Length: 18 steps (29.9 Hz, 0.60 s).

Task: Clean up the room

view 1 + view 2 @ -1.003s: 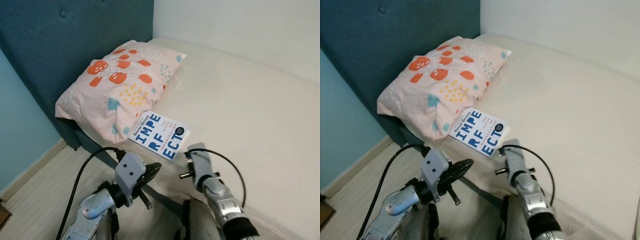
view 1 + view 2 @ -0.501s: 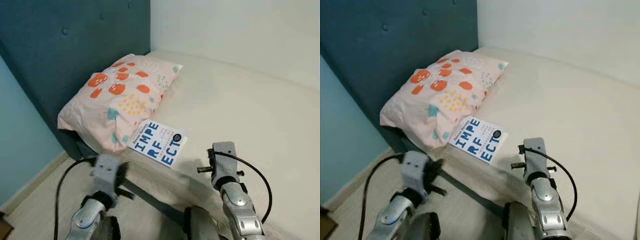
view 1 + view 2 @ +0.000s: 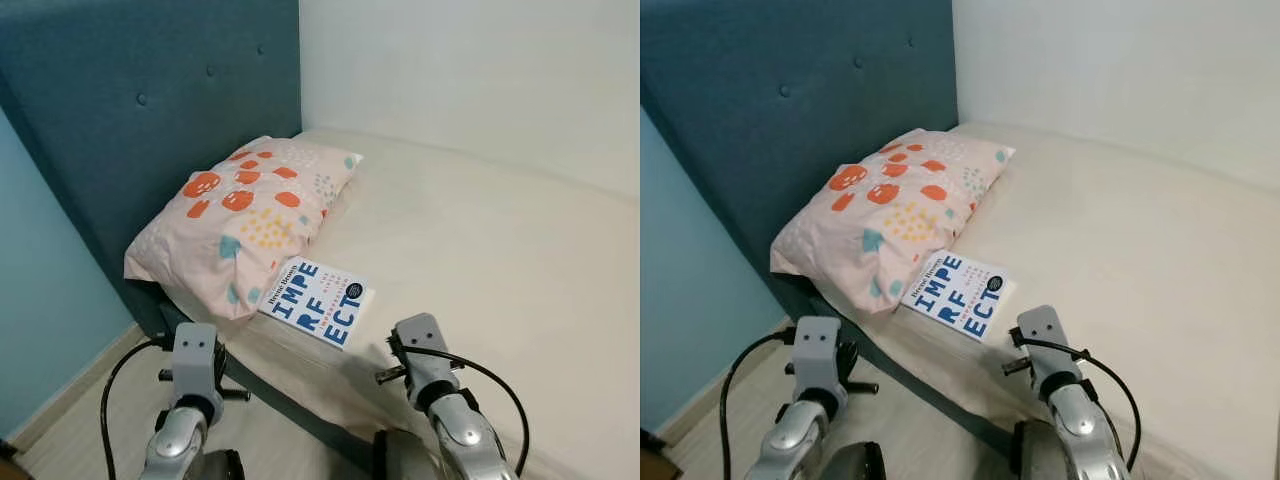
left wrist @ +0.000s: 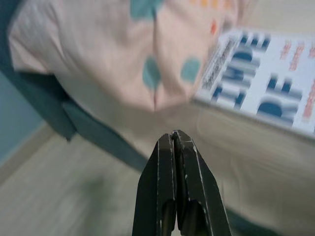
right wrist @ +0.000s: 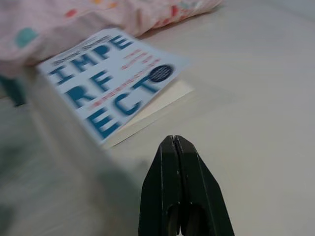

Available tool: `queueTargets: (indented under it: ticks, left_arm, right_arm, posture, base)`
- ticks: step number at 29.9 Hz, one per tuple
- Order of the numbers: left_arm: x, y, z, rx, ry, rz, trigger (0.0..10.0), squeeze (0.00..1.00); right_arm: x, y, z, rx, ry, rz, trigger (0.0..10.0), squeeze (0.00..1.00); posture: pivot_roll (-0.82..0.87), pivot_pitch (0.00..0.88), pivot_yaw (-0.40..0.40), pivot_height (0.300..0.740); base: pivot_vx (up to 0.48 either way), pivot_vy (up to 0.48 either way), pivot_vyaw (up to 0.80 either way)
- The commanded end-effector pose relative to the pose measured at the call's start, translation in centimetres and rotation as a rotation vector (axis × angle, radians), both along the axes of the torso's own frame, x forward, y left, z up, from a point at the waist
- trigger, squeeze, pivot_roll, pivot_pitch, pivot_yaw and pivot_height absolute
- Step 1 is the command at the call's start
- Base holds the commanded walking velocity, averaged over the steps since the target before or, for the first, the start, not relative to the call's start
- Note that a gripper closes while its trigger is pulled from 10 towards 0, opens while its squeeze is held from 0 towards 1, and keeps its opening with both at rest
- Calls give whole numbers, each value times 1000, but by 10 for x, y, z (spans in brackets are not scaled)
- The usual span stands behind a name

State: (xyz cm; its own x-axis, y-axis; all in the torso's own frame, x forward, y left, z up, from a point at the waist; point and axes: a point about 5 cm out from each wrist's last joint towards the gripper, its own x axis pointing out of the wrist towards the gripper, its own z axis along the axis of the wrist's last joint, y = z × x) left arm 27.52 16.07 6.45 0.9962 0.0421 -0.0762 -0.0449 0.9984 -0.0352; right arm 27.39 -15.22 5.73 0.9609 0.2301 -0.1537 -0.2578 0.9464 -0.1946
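Head stereo pair looks forward and down over the bed [image 3: 500,260]. Both wrist cameras sit close, looking along closed jaws; all views share the book [image 3: 318,300].

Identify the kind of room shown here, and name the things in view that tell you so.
Most likely a bedroom: a bed with a cream sheet, a padded teal headboard and a patterned pillow. A book lies beside the pillow.

Book [image 3: 318,302] cover showing large blue letters "IMPE RF ECT", smaller print along its edge staying unreadable
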Motion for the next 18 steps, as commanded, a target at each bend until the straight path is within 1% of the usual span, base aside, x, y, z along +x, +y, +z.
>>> queueTargets:
  ticks: [1, 2, 3, 4, 6, 8, 9, 11, 15, 18]
  left_arm:
    - [1, 1, 0, 4, -15, 12, 10000, 0]
    - [1, 1, 0, 4, -15, 12, 10000, 0]
    - [5, -1, 5, 4, -38, 11, 10000, 0]
    - [9, -2, 7, -4, -41, 10, 10000, 0]
    - [11, -2, 7, -9, -37, 9, 10000, 0]
    - [11, -2, 7, -9, -37, 9, 10000, 0]
    - [11, -3, 5, 1, -31, 7, 10000, 0]
    - [9, -3, 1, 11, -16, 8, 10000, 0]
    - [7, -3, 1, 0, -32, 5, 10000, 0]
    - [6, -4, 1, 5, -42, -3, 10000, 0]
  right_arm:
    - [-5, 6, -3, 46, 9, 40, 10000, 0]
    - [-5, 6, -3, 46, 9, 40, 10000, 0]
    - [-10, 10, -5, 78, 18, 62, 10000, 0]
    - [-14, 12, -6, 92, 15, 65, 10000, 0]
    - [-17, 12, -7, 100, 0, 33, 10000, 0]
    - [-17, 12, -7, 100, 0, 33, 10000, 0]
    - [-18, 12, -7, 96, -9, 20, 10000, 0]
    - [-19, 12, -11, 89, 4, 7, 10000, 0]
    - [-21, 9, -13, 120, -1, -24, 10000, 0]
    - [-19, 7, -13, 115, -3, -39, 10000, 0]
  posture:
    - [15, 56, 1, 587]
    - [15, 56, 1, 587]
    - [15, 49, 0, 587]
    - [13, 42, 5, 587]
    - [5, 36, 9, 587]
    - [5, 36, 9, 587]
    - [5, 34, 11, 587]
    - [3, 30, 13, 587]
    - [4, 24, 12, 587]
    - [4, 21, 11, 597]
  base:
    - [0, 0, 0]
    - [0, 0, 0]
    - [0, 0, 0]
    - [0, 0, 0]
    - [0, 0, 0]
    - [0, 0, 0]
    - [0, 0, 0]
    - [0, 0, 0]
    - [0, 0, 0]
    - [0, 0, 0]
